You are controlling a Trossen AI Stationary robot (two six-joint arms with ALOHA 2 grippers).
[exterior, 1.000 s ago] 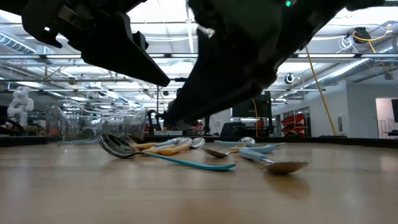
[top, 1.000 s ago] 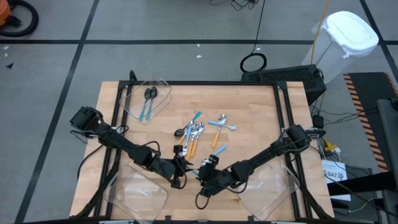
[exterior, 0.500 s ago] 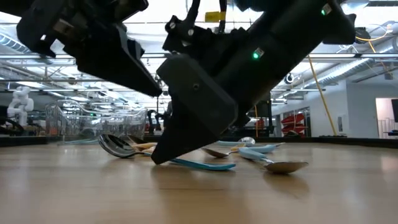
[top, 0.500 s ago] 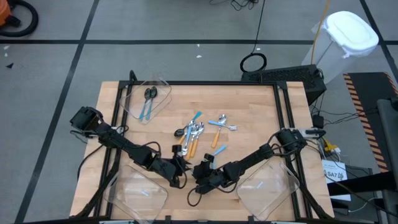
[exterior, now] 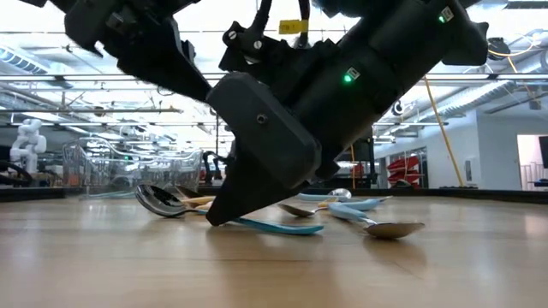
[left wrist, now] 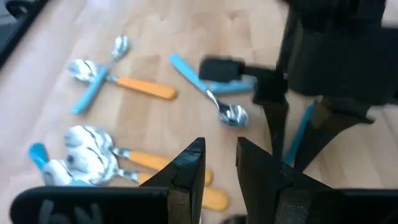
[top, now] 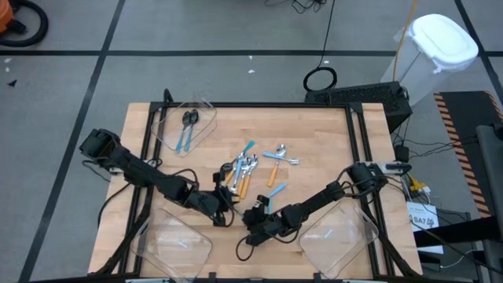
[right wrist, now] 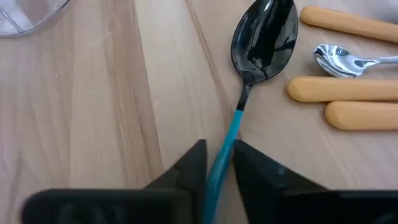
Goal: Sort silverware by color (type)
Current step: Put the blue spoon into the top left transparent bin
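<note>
The wooden bench (top: 314, 134) carries three clear plastic bins: one at the far left corner (top: 206, 119) with two black-bowled, blue-handled spoons (top: 187, 130) lying in it, one at the near left (top: 177, 244) and one at the near right (top: 338, 244). Both dark arms reach in toward the near middle of the bench.

The right claw (right wrist: 216, 163) is down at the bench surface, its two fingers closing around the light-blue handle of a black-bowled spoon (right wrist: 261, 37), not yet pinching it; the spoon lies flat on the wood with its bowl pointing away from the claw. In the high view this claw (top: 255, 212) sits just near of the spoon pile, and in the low view its body (exterior: 257, 145) leans with its tip on the bench.

The left claw (left wrist: 219, 163) hovers above the bench just to the left of the right one, fingers close together with a narrow gap and nothing between them.

The rest of the silverware lies in a loose cluster at the bench's middle (top: 247, 167): silver-bowled spoons with orange handles (left wrist: 140, 87) and light-blue handles (left wrist: 90, 96), some crossing, with another pair (top: 280, 157) a little to the right
</note>
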